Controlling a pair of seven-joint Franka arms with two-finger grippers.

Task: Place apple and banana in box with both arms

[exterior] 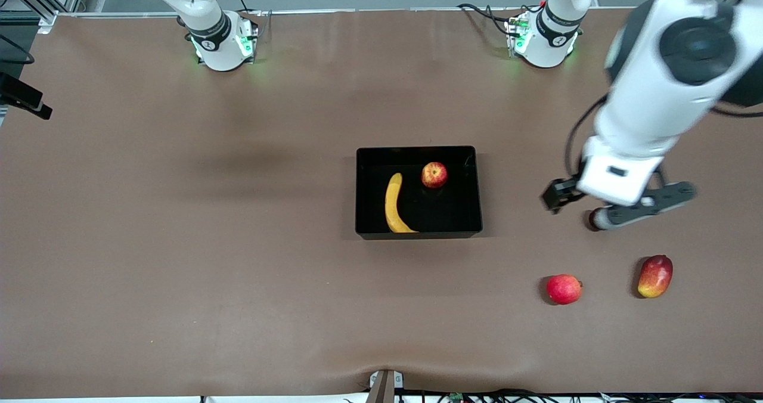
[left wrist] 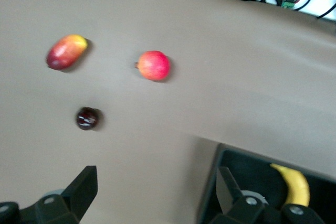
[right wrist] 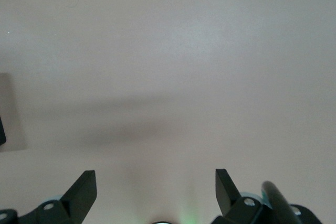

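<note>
Already I see the apple (exterior: 434,174) and banana (exterior: 394,204) in the box (exterior: 418,232) at frame centre, both grippers' jaws open and empty, three fruits left on the table.

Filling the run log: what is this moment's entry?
red-yellow apple, long yellow banana: in black plastic box | left claw: open, over table | right claw: open

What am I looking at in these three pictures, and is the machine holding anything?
Two white robot arms stand at a brown table. One picture looks down from above; the other two come from cameras on each arm's wrist. The banana and apple lie in the black box. On the table toward the left arm's end lie a pinkish-red fruit, a mango and a small dark fruit. The left gripper hangs open and empty over the table beside the box. The right gripper waits, open, empty.
</note>
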